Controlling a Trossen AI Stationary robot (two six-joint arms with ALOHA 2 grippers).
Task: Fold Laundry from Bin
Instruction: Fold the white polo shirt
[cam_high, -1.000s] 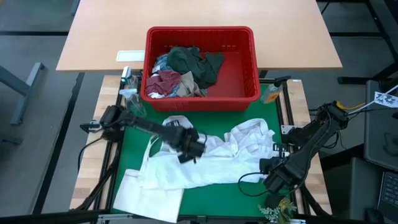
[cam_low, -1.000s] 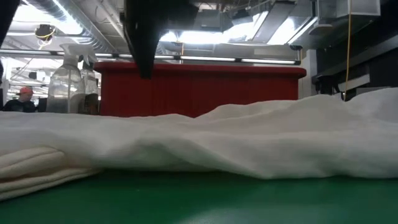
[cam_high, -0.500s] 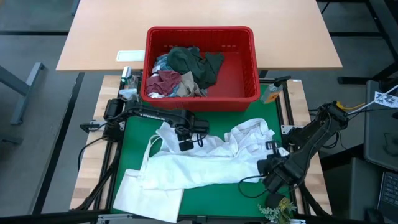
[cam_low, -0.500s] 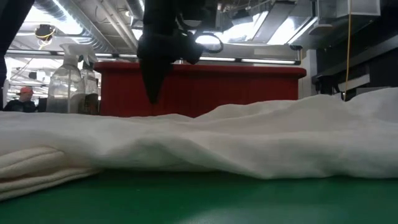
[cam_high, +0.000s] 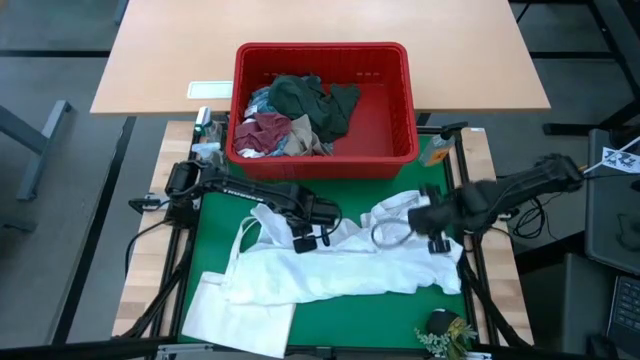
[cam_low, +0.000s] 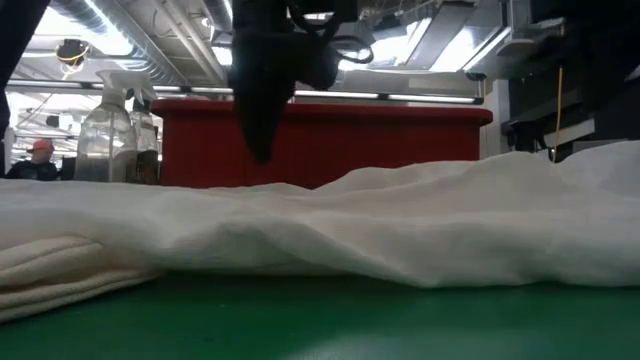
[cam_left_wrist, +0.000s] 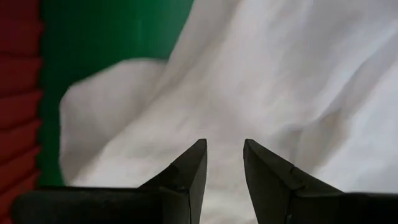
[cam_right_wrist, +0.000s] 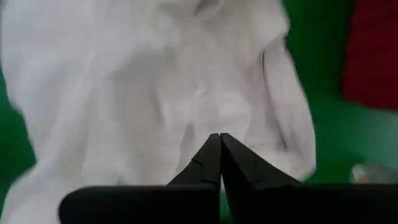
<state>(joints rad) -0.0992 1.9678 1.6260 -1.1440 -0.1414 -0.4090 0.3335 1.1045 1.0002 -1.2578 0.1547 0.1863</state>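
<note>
A red bin (cam_high: 322, 105) sits at the far side of the green surface (cam_high: 215, 235), and I'll place everything by it. Inside, pushed toward its left half, lies a heap of laundry (cam_high: 295, 115): dark green, maroon, beige and a bit of blue-and-white stripe. The bin's right half is bare red plastic.

Just in front of the bin a white garment (cam_high: 340, 262) is sprawled wide across the green surface, rumpled along its far edge. Farther from the bin, toward the front left corner, lies a flat white tote bag (cam_high: 238, 312) with its handles reaching up to the garment.

The left pincer (cam_high: 310, 235) hangs over the garment's far edge, in front of the bin's middle, its fingers (cam_left_wrist: 186, 177) slightly spread with nothing between them (only white cloth beneath). The right pincer (cam_high: 428, 220) is over the garment's right end, in front of the bin's right corner, its tips pressed together and empty.

A spray bottle (cam_low: 105, 140) stands beside the bin's left end.
</note>
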